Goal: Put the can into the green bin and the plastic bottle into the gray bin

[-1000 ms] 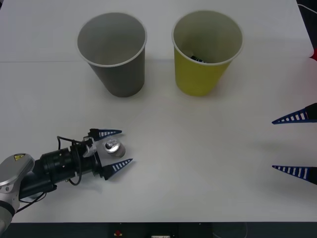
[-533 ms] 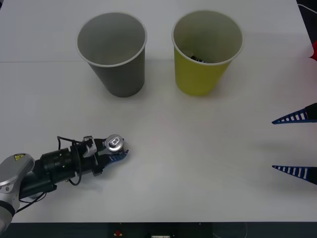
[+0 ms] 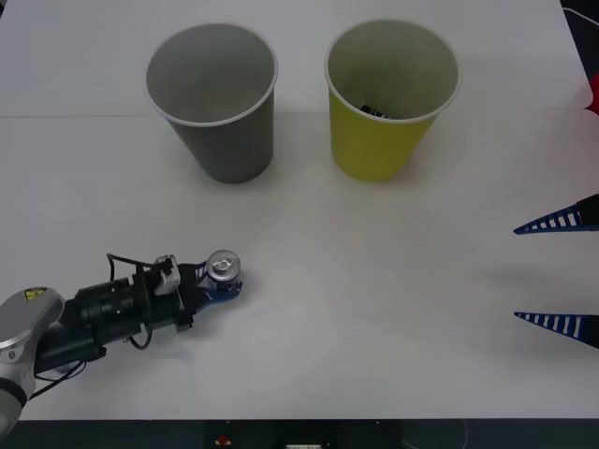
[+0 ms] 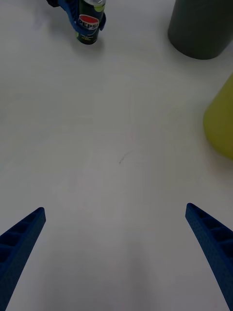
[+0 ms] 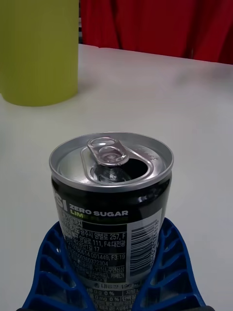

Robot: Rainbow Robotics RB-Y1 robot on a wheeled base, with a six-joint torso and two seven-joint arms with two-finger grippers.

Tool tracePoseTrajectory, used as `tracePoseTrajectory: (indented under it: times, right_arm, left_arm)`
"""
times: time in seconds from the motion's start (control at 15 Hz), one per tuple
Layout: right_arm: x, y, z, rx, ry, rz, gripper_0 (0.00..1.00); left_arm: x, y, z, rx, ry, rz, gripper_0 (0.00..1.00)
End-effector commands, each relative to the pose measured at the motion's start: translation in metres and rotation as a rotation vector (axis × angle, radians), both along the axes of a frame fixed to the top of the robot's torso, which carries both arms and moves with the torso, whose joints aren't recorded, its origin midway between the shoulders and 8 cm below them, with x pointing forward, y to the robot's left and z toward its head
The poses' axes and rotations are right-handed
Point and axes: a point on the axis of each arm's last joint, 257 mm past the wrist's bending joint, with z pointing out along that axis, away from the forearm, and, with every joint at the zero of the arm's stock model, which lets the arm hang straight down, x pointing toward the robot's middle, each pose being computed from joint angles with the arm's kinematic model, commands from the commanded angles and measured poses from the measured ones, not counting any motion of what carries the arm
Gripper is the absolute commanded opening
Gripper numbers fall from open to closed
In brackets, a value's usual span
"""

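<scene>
White table (image 3: 393, 309) w/ faint seam line across far side; red cloth (image 5: 155, 24) behind it.

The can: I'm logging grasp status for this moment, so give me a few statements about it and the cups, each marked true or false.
1. The left gripper has its fingers shut on the can. True.
2. The can lies on its side. False: it stands upright, tab up.
3. The gray bin is nearer the can than the green bin. True.
4. The right gripper is shut. False: its fingers are spread open at the table's right edge.
</scene>
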Motion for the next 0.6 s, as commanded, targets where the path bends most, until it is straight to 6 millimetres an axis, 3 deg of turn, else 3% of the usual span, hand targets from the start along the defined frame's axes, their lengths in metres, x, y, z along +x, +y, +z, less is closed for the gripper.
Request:
tracePoseTrajectory:
  times: [0.07, 0.33, 0.6]
  right_arm:
    - [0.0, 0.0, 0.0, 0.0, 0.0, 0.0, 1.0]
    - [0.0, 0.0, 0.0, 0.0, 0.0, 0.0, 1.0]
    - [0.0, 0.0, 0.0, 0.0, 0.0, 0.0, 1.0]
  left_arm:
    - [-0.008, 0.001, 0.012, 0.001, 0.055, -0.034, 0.0]
    - [-0.019, 0.011, 0.037, 0.041, 0.108, -0.029, 0.0]
    - [-0.024, 0.002, 0.063, 0.05, 0.165, 0.001, 0.0]
